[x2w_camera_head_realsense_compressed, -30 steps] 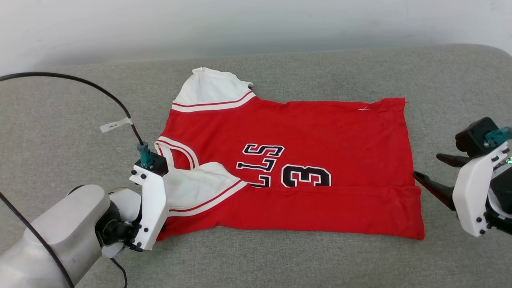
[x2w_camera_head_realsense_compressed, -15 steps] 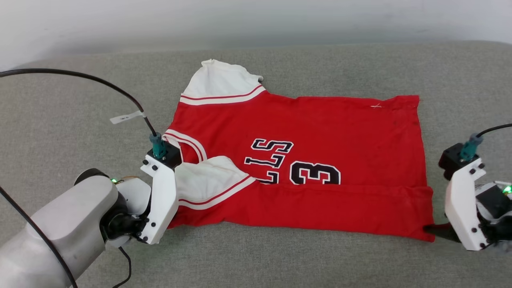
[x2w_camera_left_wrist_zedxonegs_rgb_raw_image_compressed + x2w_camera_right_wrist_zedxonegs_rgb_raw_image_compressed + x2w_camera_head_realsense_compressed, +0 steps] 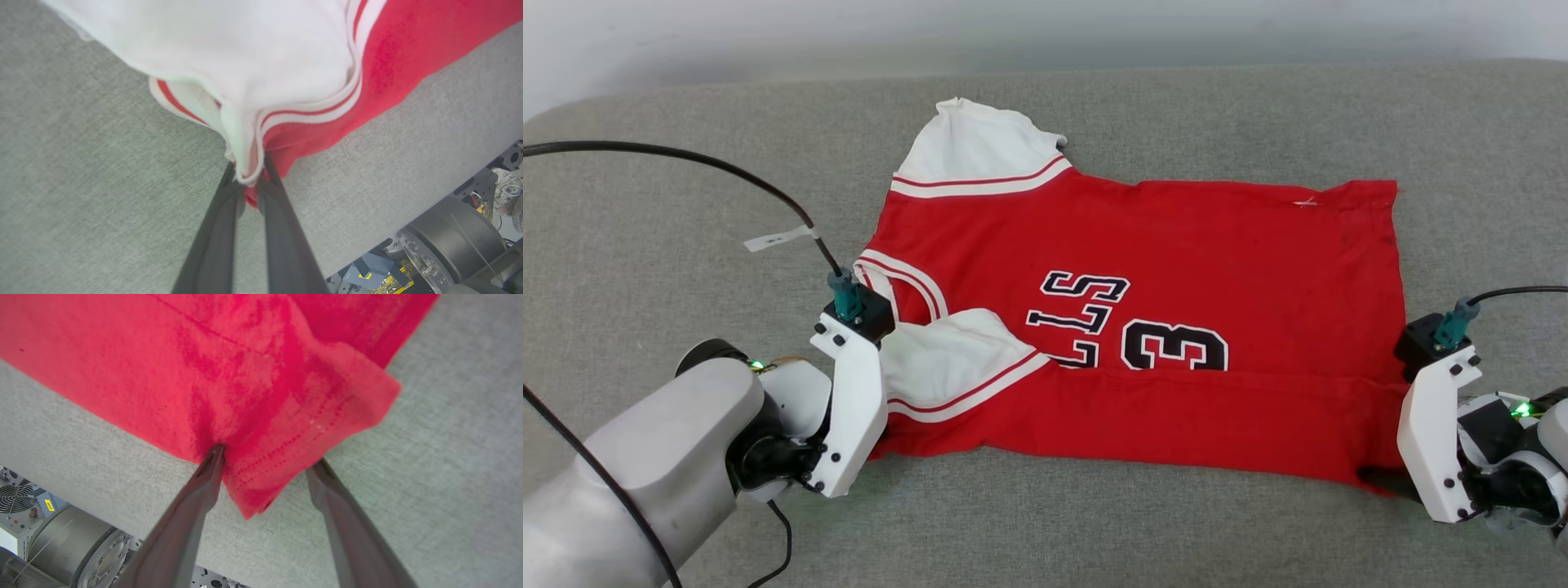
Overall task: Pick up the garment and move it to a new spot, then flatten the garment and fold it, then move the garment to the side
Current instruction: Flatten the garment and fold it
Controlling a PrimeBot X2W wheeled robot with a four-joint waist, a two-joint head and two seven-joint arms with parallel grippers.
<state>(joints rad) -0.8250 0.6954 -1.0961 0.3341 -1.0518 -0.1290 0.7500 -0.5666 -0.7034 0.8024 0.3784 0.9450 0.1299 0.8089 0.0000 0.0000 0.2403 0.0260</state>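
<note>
A red jersey-style garment (image 3: 1176,245) lies spread on a grey cloth-covered surface (image 3: 670,212), collar end to the left and hem to the right. Its near long edge is folded over toward the far side, covering the lower part of the black lettering and the number 3 (image 3: 1174,347). One white sleeve (image 3: 968,151) sticks out at the far left; the other (image 3: 947,359) is folded in over the front. The left gripper (image 3: 249,173) is pressed together on the near left corner, pinching a bunched edge of white sleeve trim and red cloth between its dark fingers. The right gripper (image 3: 269,459) is spread wide at the near right hem corner (image 3: 261,490), one finger (image 3: 204,477) touching the cloth edge and the other just beside it, with the corner lying between them but not clamped. The garment looks light, thin and limp, so it will probably sag and crease wherever it is not held, and its layers may slide apart. The sensible holds appear to be the two near corners, taken through all the folded layers at the stitched hem and the trimmed sleeve edge, where the cloth is thicker and less likely to slip free.
</note>
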